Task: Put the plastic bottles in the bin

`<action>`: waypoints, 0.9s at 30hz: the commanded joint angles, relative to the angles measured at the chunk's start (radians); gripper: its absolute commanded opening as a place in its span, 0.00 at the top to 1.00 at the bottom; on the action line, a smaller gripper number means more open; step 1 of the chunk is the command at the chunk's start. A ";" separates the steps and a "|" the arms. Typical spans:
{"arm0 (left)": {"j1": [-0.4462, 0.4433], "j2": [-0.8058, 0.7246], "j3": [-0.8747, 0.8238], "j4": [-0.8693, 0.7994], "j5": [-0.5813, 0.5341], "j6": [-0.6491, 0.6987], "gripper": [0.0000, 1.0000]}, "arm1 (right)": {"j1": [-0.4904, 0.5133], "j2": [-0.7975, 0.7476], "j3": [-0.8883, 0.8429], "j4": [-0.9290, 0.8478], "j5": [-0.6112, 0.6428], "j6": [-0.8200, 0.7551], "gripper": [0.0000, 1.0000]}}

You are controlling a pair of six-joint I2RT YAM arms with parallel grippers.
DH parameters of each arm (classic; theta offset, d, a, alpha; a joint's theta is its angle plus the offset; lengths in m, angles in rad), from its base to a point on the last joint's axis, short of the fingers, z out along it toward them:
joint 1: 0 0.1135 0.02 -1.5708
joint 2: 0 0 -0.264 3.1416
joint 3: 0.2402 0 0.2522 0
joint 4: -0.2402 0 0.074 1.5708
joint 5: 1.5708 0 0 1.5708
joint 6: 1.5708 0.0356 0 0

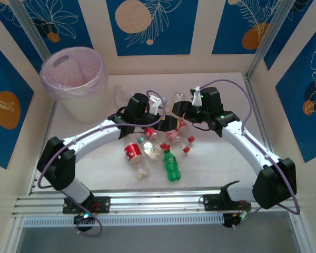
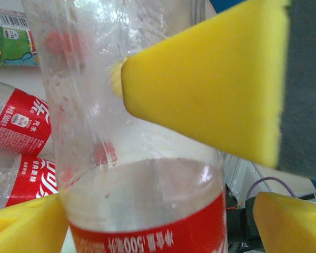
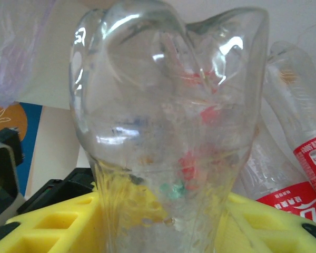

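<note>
The bin [image 1: 73, 79] stands at the far left corner of the bench [image 1: 226, 174], its thin liner [image 1: 68, 66] folded over the rim. It is well apart from the plastic bottles [image 1: 158, 145], which lie heaped mid-bench between the two arms. From both sets of fingers the bin lies to the far left. The left arm is the nearer one, so we judge its carry to be short, while the right arm would have to reach across its neighbour.

The left fingers [image 2: 210, 89] straddle a red-labelled bottle [image 2: 147, 184] whose long axis runs crosswise to their closing line. Their yellow pads stand open on either side of it; the pad on its clear wall is the right gripper's. The left fingers are not clamped, only bracketing it.

The right fingers [image 3: 47, 226] are clenched on a clear bottle [image 3: 168, 121]. It rises from between the yellow pads with its lobed base towards the camera.

On the red-labelled bottle we read "500" among Chinese characters, in white on the red band. Two neighbouring bottles [image 2: 21, 121] carry red labels with white Chinese script in a cola style, though we cannot confirm the brand. A green label with a barcode [image 2: 10, 39] shows beyond them. In the overhead view a green bottle [image 1: 171, 166] lies nearest the arm bases, its writing too small to read.
</note>
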 commanded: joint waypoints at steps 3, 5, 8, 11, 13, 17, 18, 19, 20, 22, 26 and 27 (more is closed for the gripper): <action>-0.014 0.025 0.039 0.012 0.025 0.000 0.23 | 0.015 0.017 0.036 0.020 -0.048 0.001 0.48; -0.014 0.028 0.043 0.012 0.028 0.001 0.30 | 0.014 0.017 0.034 0.022 -0.054 0.003 0.48; -0.014 0.028 0.042 0.009 0.016 0.000 0.35 | 0.015 0.018 0.035 0.022 -0.056 -0.001 0.47; -0.014 0.029 0.044 0.003 0.007 0.001 0.38 | 0.014 0.013 0.040 0.014 -0.059 -0.010 0.43; -0.012 0.025 0.043 0.000 0.000 0.006 0.38 | 0.014 0.007 0.049 -0.002 -0.056 -0.028 0.35; -0.008 0.007 0.047 -0.008 -0.025 0.030 0.41 | -0.006 -0.031 0.060 -0.015 -0.060 -0.072 0.05; -0.006 0.002 0.052 -0.015 -0.033 0.041 0.42 | -0.017 -0.040 0.064 -0.023 -0.061 -0.074 0.00; -0.002 -0.004 0.058 -0.024 -0.042 0.053 0.43 | -0.034 -0.054 0.070 -0.034 -0.064 -0.075 0.01; 0.003 -0.010 0.068 -0.034 -0.047 0.061 0.44 | -0.051 -0.068 0.075 -0.044 -0.069 -0.073 0.01; 0.022 -0.022 0.091 -0.057 -0.049 0.073 0.46 | -0.092 -0.102 0.080 -0.066 -0.064 -0.062 0.01; 0.085 -0.051 0.146 -0.104 -0.040 0.093 0.50 | -0.169 -0.176 0.062 -0.096 -0.063 -0.030 0.01; 0.108 -0.057 0.166 -0.127 -0.034 0.105 0.50 | -0.188 -0.194 0.052 -0.107 -0.056 -0.025 0.01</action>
